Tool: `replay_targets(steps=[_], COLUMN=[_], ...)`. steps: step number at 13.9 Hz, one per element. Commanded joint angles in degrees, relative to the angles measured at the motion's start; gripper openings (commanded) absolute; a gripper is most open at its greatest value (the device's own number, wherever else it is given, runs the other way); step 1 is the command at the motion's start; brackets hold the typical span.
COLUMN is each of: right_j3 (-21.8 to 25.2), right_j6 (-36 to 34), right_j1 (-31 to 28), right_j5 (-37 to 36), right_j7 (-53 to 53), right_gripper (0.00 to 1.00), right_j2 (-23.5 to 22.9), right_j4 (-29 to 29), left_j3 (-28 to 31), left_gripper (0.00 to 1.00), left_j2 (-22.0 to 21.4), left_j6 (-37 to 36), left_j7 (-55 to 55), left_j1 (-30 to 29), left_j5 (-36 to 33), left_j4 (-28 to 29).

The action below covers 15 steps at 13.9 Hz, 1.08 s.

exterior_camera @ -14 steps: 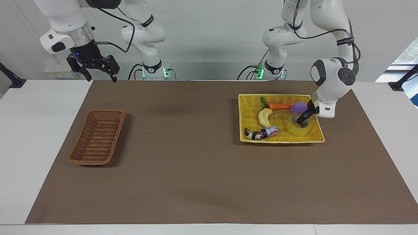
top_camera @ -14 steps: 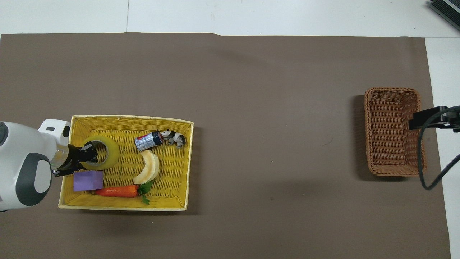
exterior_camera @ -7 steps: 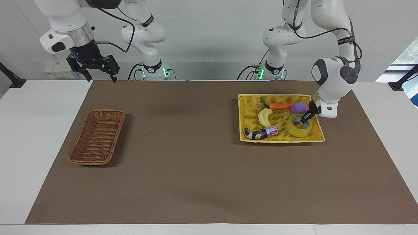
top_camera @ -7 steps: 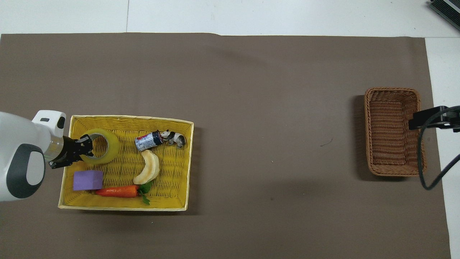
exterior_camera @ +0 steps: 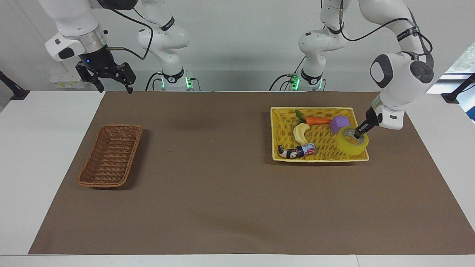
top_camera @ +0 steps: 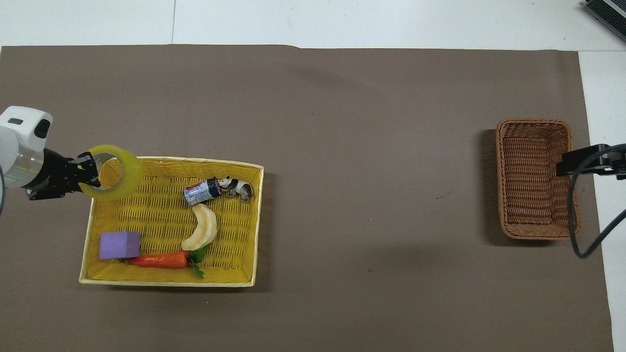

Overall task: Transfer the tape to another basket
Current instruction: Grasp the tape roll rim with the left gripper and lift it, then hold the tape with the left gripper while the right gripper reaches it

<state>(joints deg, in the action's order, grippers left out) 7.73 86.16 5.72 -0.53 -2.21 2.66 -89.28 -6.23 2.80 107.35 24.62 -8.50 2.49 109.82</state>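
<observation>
The tape [exterior_camera: 350, 148] [top_camera: 133, 172], a translucent yellow roll, hangs tilted just above a corner of the yellow tray [exterior_camera: 319, 108] [top_camera: 176, 160]. My left gripper [exterior_camera: 358, 135] [top_camera: 93, 168] is shut on the roll's wall, one finger inside the core. The brown wicker basket [exterior_camera: 110, 155] [top_camera: 535, 178] stands with nothing in it at the right arm's end of the table. My right gripper [exterior_camera: 115, 89] waits open, raised high above the brown basket; in the overhead view only a dark part of it [top_camera: 584, 160] shows.
In the yellow tray lie a purple cube [exterior_camera: 339, 122] [top_camera: 120, 244], a carrot [exterior_camera: 317, 120] [top_camera: 159, 260], a banana [exterior_camera: 301, 132] [top_camera: 203, 227], a small can [exterior_camera: 307, 149] [top_camera: 200, 191] and a toy figure [exterior_camera: 287, 152] [top_camera: 237, 187]. Brown mat stretches between tray and basket.
My left gripper shut on the tape, lifted it off the tray floor and carried it over the tray's corner at the left arm's end. The right arm has stayed put.
</observation>
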Motion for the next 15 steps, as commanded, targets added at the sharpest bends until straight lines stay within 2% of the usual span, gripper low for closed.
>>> replay_targets(steps=[1,5,8,10,14,15], right_j3=[-0.4,-0.8,-1.6,-1.6,-1.7,-1.7], right_j6=[-1.7,-0.6,4.6,6.6,12.1,13.0], right_j1=[-0.2,0.6,3.8,5.2,8.5,9.0], right_j5=[1.3,1.4,2.0,8.1,16.7,21.3], right_j7=[0.9,2.1,5.7,5.2,4.1,3.1], right_gripper=[1.00,1.00,1.00,1.00,1.00,1.00], right_j2=[1.4,1.5,1.3,1.2,0.2,-0.4], right_j4=[-1.0,-1.5,-1.9,-2.2,-2.7,-3.1], left_j3=[0.4,0.3,0.2,0.2,-0.1,-0.4], left_gripper=[0.00,0.00,0.00,0.00,0.00,0.00], left_j2=[3.1,1.9,2.4,2.0,2.4,2.2], left_j6=[-5.0,-6.6,-6.7,-6.8,-6.7,-7.5], left_j7=[-4.3,-16.3,-21.7,-27.6,-28.2,-28.2], left_j1=[0.0,-0.4,0.3,0.4,0.9,0.9], left_j5=[0.1,0.2,-0.2,0.4,0.2,0.4], left_j4=[-6.5,-9.3,-11.6,-11.0,-11.6,-11.6])
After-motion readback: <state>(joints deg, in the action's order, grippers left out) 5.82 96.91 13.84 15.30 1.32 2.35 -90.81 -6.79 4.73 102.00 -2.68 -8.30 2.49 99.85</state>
